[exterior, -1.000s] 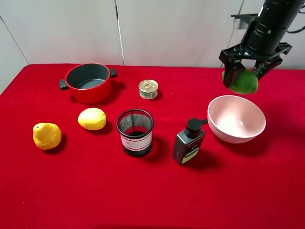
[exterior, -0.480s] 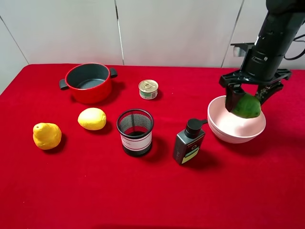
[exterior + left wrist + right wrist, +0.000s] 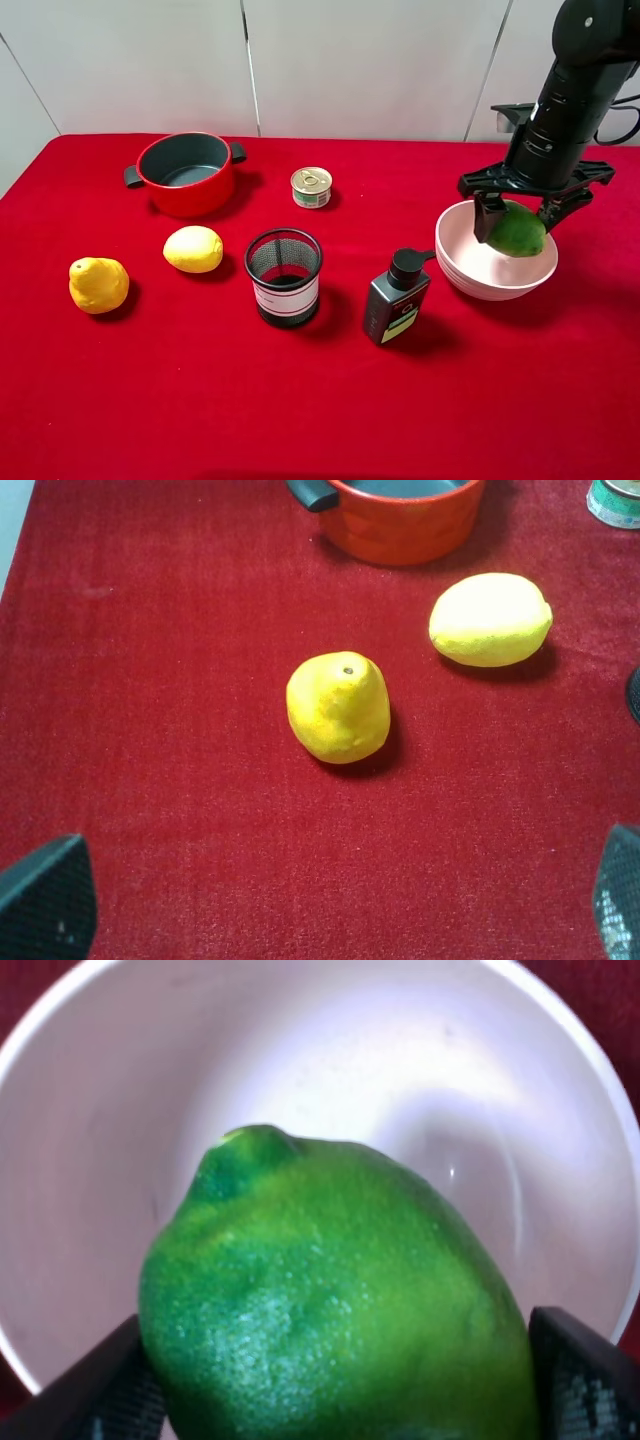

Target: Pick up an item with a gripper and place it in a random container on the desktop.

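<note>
My right gripper point(image 3: 520, 218) is shut on the green lime point(image 3: 518, 233) and holds it at the mouth of the pale pink-white bowl point(image 3: 478, 270) at the right of the red-clothed desktop point(image 3: 150, 400). In the right wrist view the lime point(image 3: 330, 1300) fills the gap between the dark fingers point(image 3: 110, 1385), with the bowl's inside point(image 3: 120, 1080) right behind it. The lime is still clear of the bowl's floor. My left gripper point(image 3: 330, 900) is open and empty above the cloth, near a yellow fruit point(image 3: 338, 707); it is out of the exterior view.
A red pot point(image 3: 187, 172) stands at the back left, a small tin can point(image 3: 311, 187) behind the middle. A lemon point(image 3: 193, 249) and a yellow fruit point(image 3: 98, 284) lie at the left. A black mesh cup point(image 3: 283, 275) and a dark pump bottle point(image 3: 397, 298) stand left of the bowl.
My right gripper has come down with the lime, from above the bowl's far rim to the bowl's mouth. Nothing else has moved.
</note>
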`<act>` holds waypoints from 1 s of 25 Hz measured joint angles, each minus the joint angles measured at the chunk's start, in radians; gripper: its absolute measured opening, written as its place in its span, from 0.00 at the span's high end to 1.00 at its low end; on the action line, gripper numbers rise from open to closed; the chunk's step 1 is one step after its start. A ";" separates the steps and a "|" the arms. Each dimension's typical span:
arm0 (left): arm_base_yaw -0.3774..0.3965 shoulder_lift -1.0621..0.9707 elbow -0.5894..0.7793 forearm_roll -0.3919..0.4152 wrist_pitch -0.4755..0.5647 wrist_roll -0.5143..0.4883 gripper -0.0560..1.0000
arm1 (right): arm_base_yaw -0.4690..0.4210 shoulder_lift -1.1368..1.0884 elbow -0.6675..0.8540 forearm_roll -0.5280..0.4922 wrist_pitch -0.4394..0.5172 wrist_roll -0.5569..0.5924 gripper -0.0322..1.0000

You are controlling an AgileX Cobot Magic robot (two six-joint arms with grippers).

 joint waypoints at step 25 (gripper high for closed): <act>0.000 0.000 0.000 0.000 0.000 0.000 0.00 | 0.000 0.000 0.000 0.000 -0.021 0.065 0.30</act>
